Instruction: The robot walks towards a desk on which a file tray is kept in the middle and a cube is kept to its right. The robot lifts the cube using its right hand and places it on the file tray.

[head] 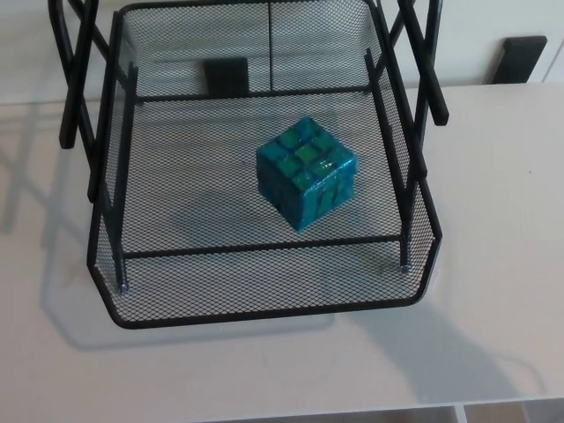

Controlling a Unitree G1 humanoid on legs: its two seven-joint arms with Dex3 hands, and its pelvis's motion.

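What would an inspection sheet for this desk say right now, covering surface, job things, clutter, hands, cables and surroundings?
Surface: white desk, with the tray's shadow on it.
Job's things: black mesh tray in the middle; blue-green cube resting on its mesh floor, right of centre, apart from the walls, one corner towards the camera.
Clutter: small black block seen through the tray's back mesh; black piece beyond the desk's far right edge.
Hands: neither in view.
Cables: nothing seen.
Surroundings: pale background behind the desk; a strip of grey-brown floor past its near edge.

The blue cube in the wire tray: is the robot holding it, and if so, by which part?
Nothing is held. The cube rests free on the mesh floor of the file tray, and neither robot hand shows in the picture.
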